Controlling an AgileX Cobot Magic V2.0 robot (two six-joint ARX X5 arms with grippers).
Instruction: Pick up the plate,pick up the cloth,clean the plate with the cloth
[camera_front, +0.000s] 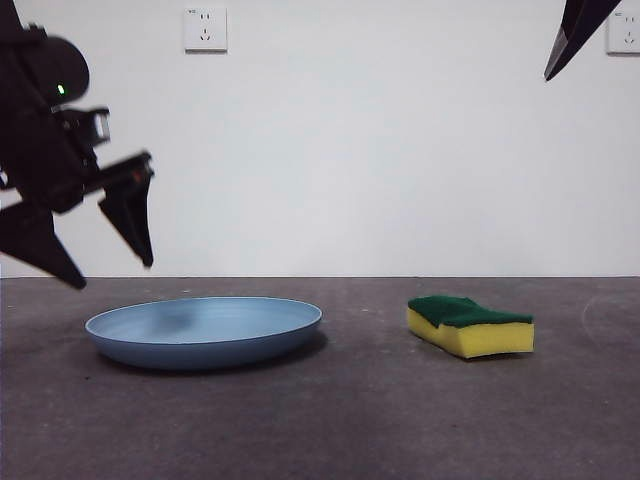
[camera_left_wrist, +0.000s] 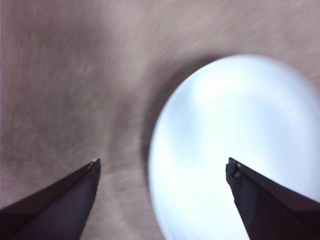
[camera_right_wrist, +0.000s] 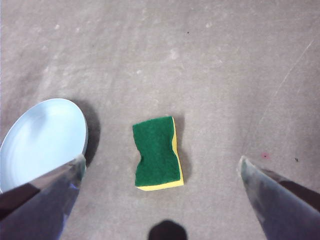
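Grey, scuffed tabletop (camera_front: 350, 420) fills the near ground, bare up to the two task things. Nearest sits the plate (camera_front: 204, 330), pale blue and shallow, flat on the table toward one side, its rim unbroken. Well apart from it on the other side lies the cloth (camera_front: 470, 326), really a yellow sponge with a dark green top, resting green side up and untouched. Above the plate's outer edge hangs the left gripper (camera_front: 115, 255), jaws spread wide and holding nothing; its wrist view is blurred, with the plate's rim lying between the two jaws. High up at the far corner only the dark tip of the right gripper (camera_right_wrist: 162, 165) shows; from its wrist camera the jaws stand wide apart over the sponge, empty. Behind everything runs a plain white wall with a socket (camera_front: 205, 29). My worry is the rim: it is smooth and low, so a jaw arriving too steeply may push the plate sideways or let it slip out
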